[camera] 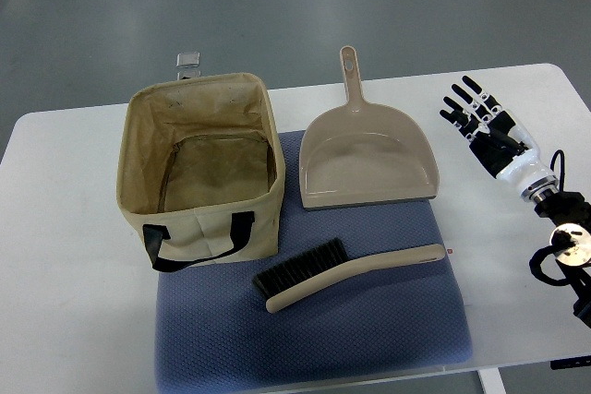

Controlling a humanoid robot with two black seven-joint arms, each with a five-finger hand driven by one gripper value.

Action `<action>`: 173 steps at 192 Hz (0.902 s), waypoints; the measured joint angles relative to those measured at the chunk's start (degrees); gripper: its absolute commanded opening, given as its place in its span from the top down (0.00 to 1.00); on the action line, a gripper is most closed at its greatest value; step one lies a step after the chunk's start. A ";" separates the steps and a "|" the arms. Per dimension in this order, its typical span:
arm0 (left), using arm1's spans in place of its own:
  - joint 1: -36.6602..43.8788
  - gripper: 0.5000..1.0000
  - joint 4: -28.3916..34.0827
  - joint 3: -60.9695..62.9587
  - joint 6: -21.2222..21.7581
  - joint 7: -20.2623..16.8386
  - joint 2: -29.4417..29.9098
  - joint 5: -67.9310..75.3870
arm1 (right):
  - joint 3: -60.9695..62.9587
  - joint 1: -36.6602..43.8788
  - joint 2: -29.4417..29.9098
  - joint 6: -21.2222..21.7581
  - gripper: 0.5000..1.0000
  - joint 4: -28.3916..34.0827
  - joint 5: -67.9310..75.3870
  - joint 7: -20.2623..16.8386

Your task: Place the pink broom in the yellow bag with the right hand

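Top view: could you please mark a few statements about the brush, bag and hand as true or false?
1. The brush lies on the blue mat. True.
2. The bag holds the brush. False: the bag is empty.
3. The right hand grips the brush. False: it is apart from it, fingers spread, holding nothing.
4. The dustpan sits right of the bag. True.
5. The brush's bristles point away from the bag. False: they face it.

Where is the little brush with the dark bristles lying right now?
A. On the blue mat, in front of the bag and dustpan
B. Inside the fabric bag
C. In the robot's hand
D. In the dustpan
A: the brush lies flat on the blue mat, nearer the camera than the bag and the dustpan, while the right hand is off to the side, open and holding nothing.
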 measured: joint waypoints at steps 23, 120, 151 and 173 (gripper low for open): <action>-0.01 0.00 0.03 0.00 0.00 0.00 0.00 0.00 | 0.05 0.00 0.00 0.00 0.14 0.00 0.00 0.00; -0.02 0.00 0.07 -0.06 0.00 0.00 0.00 0.00 | 0.05 0.15 -0.17 -0.16 0.14 0.00 -0.05 0.00; -0.02 0.00 0.07 -0.06 -0.01 0.00 0.00 0.00 | -0.01 0.17 -0.18 -0.16 0.14 0.00 -0.07 -0.01; -0.02 0.00 0.07 -0.06 -0.02 0.00 0.00 0.00 | -0.02 0.19 -0.26 -0.16 0.14 -0.11 -0.08 -0.09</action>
